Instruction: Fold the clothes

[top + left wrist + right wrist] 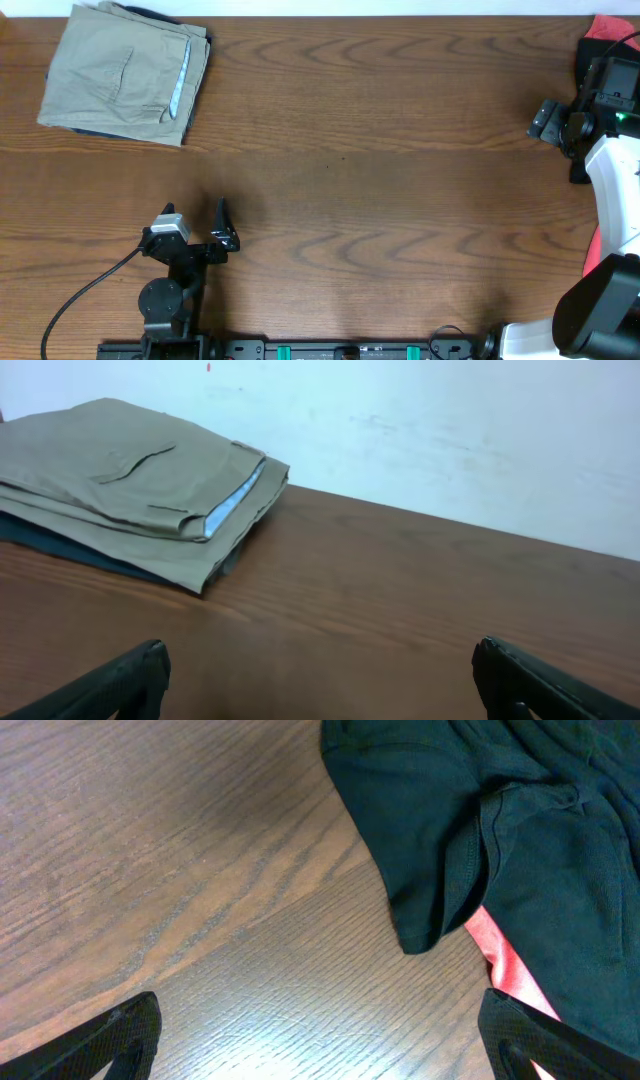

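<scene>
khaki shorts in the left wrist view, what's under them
A dark navy garment peeks out beneath the folded khaki shorts along their near edge. The rest of it is covered.

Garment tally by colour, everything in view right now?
Khaki shorts: 1
Navy garment, under the shorts: 1
Dark greenish garment: 1
Red garment, partly under the dark one: 1
Total: 4

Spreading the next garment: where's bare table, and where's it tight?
Bare: the wide middle of the table, from the khaki shorts across to the right gripper, and the near strip right of the left gripper. Crowded: the far-left corner at the shorts, and the far-right corner with the dark garment and red cloth.
</scene>
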{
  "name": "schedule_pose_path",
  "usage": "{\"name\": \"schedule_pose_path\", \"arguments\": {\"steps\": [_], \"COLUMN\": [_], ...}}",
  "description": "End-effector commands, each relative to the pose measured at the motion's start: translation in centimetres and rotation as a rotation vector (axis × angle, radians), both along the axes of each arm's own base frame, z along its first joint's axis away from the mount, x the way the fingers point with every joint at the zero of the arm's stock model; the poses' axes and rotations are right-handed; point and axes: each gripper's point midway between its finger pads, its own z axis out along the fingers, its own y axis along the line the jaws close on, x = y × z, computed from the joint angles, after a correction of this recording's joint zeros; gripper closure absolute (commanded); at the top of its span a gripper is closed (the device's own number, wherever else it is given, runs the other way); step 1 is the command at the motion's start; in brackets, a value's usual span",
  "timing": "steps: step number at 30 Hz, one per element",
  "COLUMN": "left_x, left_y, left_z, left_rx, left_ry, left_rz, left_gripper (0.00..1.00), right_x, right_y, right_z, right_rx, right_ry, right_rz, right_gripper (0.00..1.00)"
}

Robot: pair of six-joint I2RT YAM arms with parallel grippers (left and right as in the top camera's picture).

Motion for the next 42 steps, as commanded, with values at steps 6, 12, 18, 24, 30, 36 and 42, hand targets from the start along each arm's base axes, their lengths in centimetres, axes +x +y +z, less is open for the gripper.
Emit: {"name": "schedule_pose_path", "arguments": {"steps": [6,12,18,24,30,36,42], "left_x": [-0.08,-0.08,-0.08,-0.08,-0.08,-0.08,-0.08], "left_y": [0.32,0.32,0.32,0.32,0.32,0.32,0.32], "left_z": [-1.7,-1.74,-1.74,-1.74,-1.74,-1.75,-1.75], "left_rx": [0.028,0.027,0.027,0.027,0.027,0.027,0.027], "left_ry": [0.049,0.051,0.051,0.051,0.051,0.052,0.052], "left_rz": [0.012,0.012,0.012,0.012,0.012,0.012,0.012], "left_gripper": [0.02,0.02,0.02,0.02,0.02,0.02,0.02], "right_x": [-0.11,-0.11,-0.11,-0.11,-0.11,-0.11,-0.11], "right_y": [-0.51,-0.51,-0.51,-0.51,-0.51,-0.51,-0.51], "right_z": [0.63,0.63,0.63,0.63,0.63,0.63,0.63], "right_rx": [-0.014,-0.014,-0.014,-0.014,-0.014,-0.014,-0.014], "right_ry": [-0.011,-0.011,-0.011,-0.011,-0.011,-0.011,-0.011], "right_rz": [-0.011,-0.011,-0.011,-0.011,-0.011,-0.011,-0.011], "right_gripper": [0.01,0.01,0.01,0.01,0.01,0.01,0.01]}}
